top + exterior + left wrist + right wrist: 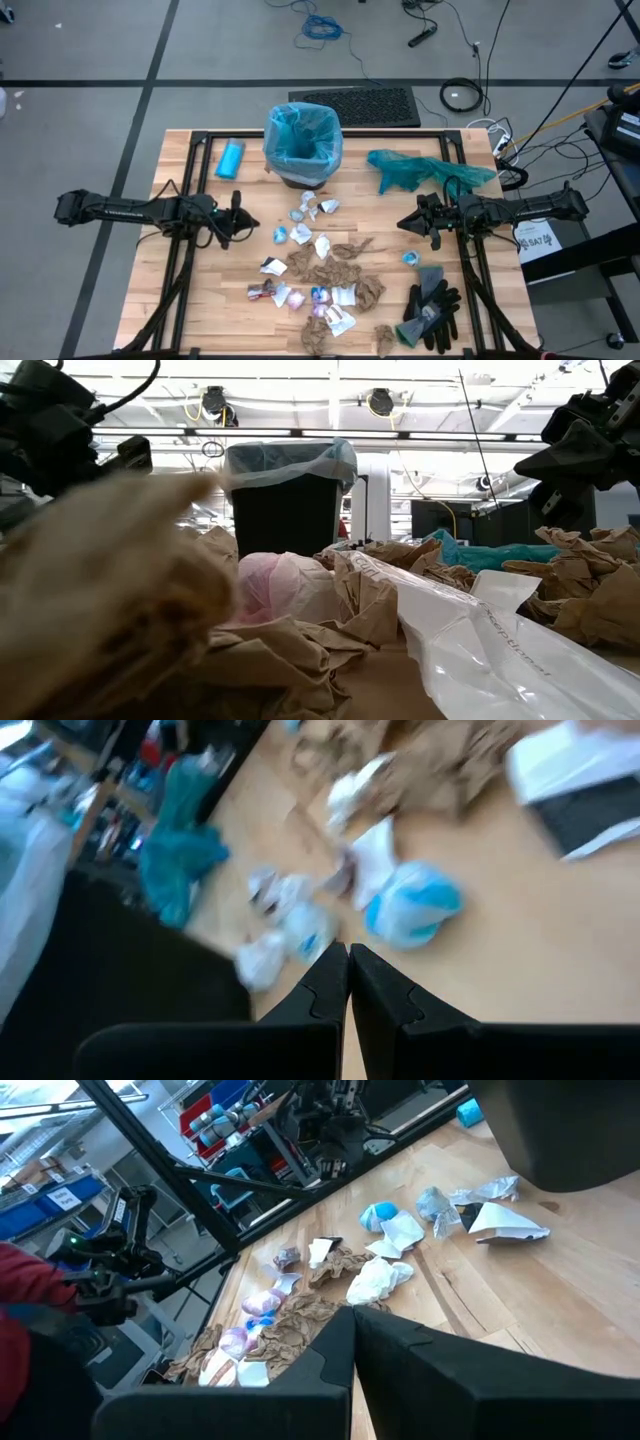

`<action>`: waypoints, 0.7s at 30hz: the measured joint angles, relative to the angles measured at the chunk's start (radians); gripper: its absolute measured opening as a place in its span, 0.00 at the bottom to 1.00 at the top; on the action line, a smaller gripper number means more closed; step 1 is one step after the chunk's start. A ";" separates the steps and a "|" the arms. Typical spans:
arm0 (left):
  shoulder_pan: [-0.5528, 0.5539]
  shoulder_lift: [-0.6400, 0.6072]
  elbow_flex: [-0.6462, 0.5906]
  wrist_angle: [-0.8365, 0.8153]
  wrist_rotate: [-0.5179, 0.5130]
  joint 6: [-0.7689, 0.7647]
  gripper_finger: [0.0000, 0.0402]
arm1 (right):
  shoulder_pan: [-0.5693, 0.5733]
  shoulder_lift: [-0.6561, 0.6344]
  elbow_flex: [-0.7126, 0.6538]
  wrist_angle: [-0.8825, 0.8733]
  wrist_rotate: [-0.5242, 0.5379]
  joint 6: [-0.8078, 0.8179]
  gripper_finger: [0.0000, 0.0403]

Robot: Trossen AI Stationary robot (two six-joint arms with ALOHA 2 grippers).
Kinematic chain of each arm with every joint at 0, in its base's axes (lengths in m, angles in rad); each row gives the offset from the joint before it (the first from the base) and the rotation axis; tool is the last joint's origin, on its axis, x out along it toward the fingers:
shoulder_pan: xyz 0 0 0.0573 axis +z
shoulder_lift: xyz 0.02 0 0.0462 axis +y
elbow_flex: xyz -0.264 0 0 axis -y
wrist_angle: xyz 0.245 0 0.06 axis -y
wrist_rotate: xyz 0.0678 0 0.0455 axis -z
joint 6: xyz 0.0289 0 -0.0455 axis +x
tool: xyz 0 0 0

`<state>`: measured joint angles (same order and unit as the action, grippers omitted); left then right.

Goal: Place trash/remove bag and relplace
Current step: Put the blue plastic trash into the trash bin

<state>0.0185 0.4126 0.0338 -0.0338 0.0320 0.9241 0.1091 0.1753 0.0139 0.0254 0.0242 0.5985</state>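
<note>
- Seen from above: left hand (243,222) closed on nothing, hovering over bare desk (190,290) just short of the nearest scraps of the trash (320,270).
- Right hand (408,224) likewise shut and empty, facing the left one across the scatter, with the trash spread between the two and toward the near edge.
- Bag (303,140) lining a dark bin (305,181), standing ahead of and between both hands, toward the far edge of the desk; open mouth clear from above.
- Shown from above: teal-green bag (420,170) lying just beyond the right hand, a light-blue bottle (231,158) beyond the left hand, black-and-grey gloves (432,310) nearer the front edge than the right hand.
- Low view: bin (288,510) upright with the bag's rim (290,460) folded over its top, crumpled brown paper and a white wrapper crowding the foreground and hiding the desk surface.
- Left wrist view: fingertips (330,982) pressed together, a blue-and-white wad (412,903) just ahead of them; blurred.
- Right wrist view: fingers (330,1355) meeting, white and brown scraps (380,1280) ahead, the bin's dark wall (560,1130) off to one side.
- Open room: clear wood around the left hand and along the desk's left edge; little free space along the front edge.
</note>
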 joint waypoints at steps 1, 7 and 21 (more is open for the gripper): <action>0.000 0.000 0.000 0.000 -0.010 0.000 0.04 | 0.000 0.000 0.000 0.000 0.000 0.000 0.00; 0.000 0.000 0.000 0.005 -0.010 0.000 0.04 | 0.000 0.000 0.000 0.000 0.000 0.000 0.00; 0.000 -0.001 0.001 0.115 -0.073 -0.687 0.04 | 0.000 0.000 0.000 0.000 0.000 0.000 0.00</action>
<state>0.0185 0.4121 0.0345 0.0816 -0.0411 0.2374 0.1091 0.1753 0.0137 0.0254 0.0244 0.5985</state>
